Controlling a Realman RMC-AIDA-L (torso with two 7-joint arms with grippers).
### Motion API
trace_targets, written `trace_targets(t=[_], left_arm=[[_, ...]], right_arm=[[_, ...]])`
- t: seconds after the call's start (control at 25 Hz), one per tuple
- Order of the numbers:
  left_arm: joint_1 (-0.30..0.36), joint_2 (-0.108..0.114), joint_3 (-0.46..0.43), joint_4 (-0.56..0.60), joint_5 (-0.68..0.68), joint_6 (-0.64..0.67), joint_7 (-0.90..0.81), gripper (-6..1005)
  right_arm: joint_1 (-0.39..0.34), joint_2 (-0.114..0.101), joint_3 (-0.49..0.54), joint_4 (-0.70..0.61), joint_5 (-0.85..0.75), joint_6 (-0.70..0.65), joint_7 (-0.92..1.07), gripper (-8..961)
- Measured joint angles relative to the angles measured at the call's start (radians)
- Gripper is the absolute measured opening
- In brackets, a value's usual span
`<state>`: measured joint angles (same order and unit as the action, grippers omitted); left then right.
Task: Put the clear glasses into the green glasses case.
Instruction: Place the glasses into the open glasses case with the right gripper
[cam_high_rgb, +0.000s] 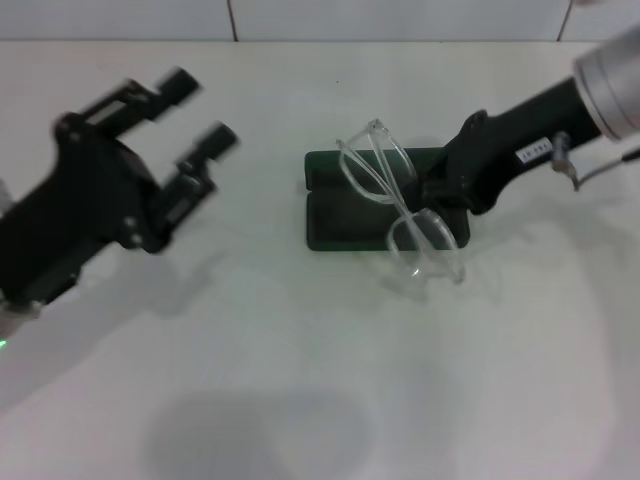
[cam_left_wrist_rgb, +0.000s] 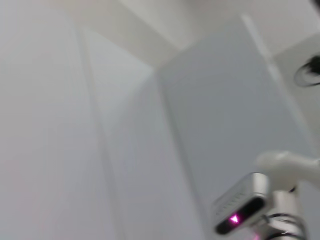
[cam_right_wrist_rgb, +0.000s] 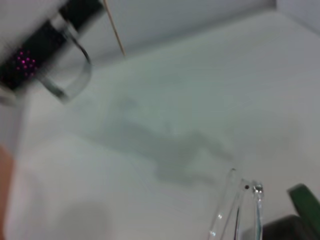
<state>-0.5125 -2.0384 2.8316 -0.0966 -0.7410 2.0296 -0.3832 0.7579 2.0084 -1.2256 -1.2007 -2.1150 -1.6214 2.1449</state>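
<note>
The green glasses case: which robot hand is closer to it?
Right. The right gripper is over the green glasses case at the clear glasses. The left gripper hangs well off to the case's left.

From my remote station: a pale white surface (cam_high_rgb: 300, 380) marked by soft grey shadows, backed at its far edge by a white tiled wall (cam_high_rgb: 400, 18) with dark seams.
</note>
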Motion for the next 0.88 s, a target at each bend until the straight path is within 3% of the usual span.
trace_targets(t=[0.24,0.48,0.88], left_arm=[[0.071,-0.033,0.0,0.0,-0.154,-0.012,-0.001,462],[0.082,-0.033,0.001,-0.002,-0.158,-0.019,-0.016,462],[0.082,-0.036,0.005,-0.002,-0.157,-0.037,-0.019,461]], right_arm=[[0.191,0.012,-0.152,-0.006,-0.28,0.005,0.18,56],[0.298,0.019,-0.406,0.023,-0.44,0.08,0.341,57],[0.345,0.019,-0.68,0.046,-0.512,0.199,0.471,60]])
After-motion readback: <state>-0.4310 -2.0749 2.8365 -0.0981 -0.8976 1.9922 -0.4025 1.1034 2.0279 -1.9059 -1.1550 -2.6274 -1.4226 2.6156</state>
